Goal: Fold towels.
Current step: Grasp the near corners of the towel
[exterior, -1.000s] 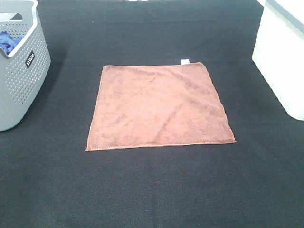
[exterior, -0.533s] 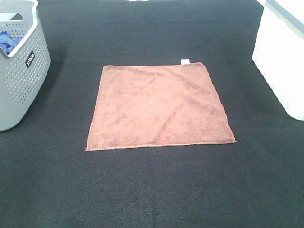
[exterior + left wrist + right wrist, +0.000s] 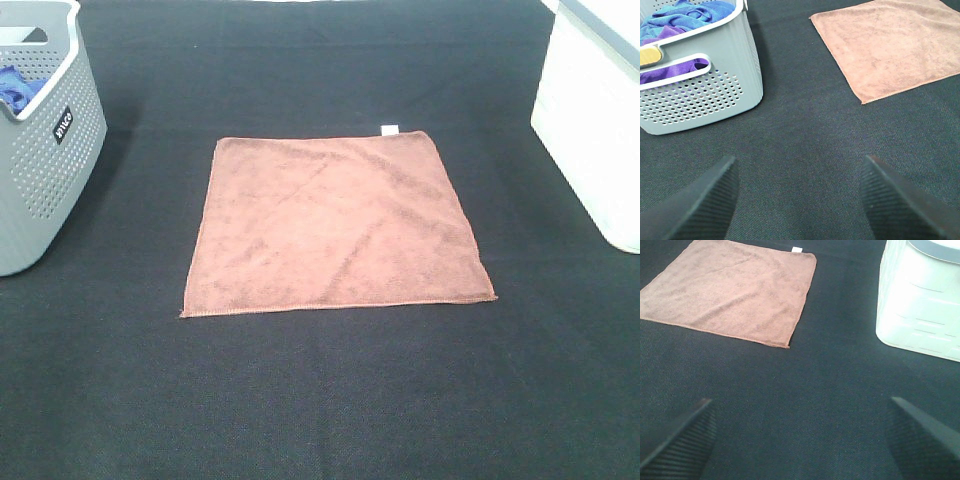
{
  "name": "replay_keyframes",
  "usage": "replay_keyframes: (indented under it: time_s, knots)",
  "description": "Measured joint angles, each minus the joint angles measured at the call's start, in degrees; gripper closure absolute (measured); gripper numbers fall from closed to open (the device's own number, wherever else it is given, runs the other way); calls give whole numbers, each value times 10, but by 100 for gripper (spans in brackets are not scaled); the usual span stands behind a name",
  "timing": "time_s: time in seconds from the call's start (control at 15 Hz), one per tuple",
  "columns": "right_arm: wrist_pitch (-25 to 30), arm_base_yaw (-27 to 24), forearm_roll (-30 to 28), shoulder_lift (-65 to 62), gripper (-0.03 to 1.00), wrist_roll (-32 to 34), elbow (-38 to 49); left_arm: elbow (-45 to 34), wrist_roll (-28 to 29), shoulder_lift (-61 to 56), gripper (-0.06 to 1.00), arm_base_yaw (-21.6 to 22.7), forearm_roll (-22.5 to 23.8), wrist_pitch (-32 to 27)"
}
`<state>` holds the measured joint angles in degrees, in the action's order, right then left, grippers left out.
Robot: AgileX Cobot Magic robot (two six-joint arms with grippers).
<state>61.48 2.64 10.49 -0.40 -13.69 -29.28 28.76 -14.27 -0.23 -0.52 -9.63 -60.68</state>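
Folding not begun: towel [image 3: 335, 225] lies flat, unfolded, mid table [image 3: 330, 400] between grey basket [image 3: 45, 150] and white bin [image 3: 595, 130]; left gripper [image 3: 799, 172] and right gripper [image 3: 801, 410] hang wide apart, empty, clear of it; all folds remain.

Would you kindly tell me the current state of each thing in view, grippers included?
Towel: spread flat, unfolded.
Basket: upright, holding crumpled cloths.
White bin: upright, inside hidden.
Left gripper: open, holding nothing.
Right gripper: open, holding nothing.
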Motion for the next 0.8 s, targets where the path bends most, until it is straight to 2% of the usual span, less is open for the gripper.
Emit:
replay_keyframes:
  time_s: [0.53,0.67,0.8]
  knots:
    - [0,0,0,0,11,0,0,2,2,0,28,0,0,2]
    - [-16,0,4,12,11,22,-3,11,9,12,28,0,-5,53]
    - [-86,0,14,64,11,52,-22,13,58,59,28,0,-21,127]
